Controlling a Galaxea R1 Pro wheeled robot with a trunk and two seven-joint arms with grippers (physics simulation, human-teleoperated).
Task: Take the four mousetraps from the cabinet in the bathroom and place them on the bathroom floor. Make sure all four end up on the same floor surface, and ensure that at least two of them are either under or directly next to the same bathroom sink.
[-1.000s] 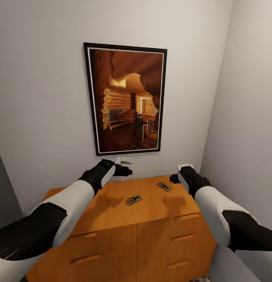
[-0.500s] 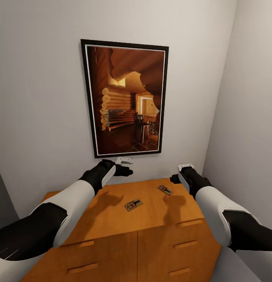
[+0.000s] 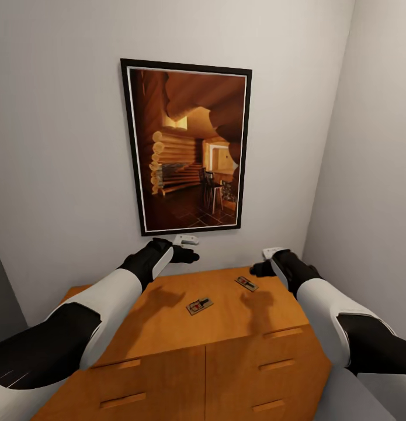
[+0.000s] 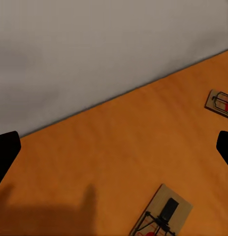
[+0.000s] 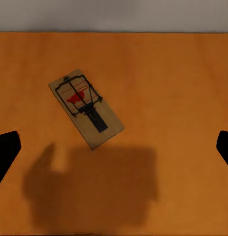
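Hovering my spread-jawed right gripper (image 5: 114,142) above a light, stiff brown wooden mousetrap (image 5: 86,108), I'd pinch its long edges.

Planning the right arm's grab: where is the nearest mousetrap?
In the head view, the small brown wooden mousetrap lies on the orange-brown cabinet top, just below the right gripper.

My arms: glossy white shells with black joint sections, black wrists behind the fingers. Left gripper (image 3: 190,255) and right gripper (image 3: 262,268) are black, each topped by a small white block. Fingertips (image 4: 6,152) read flat black.
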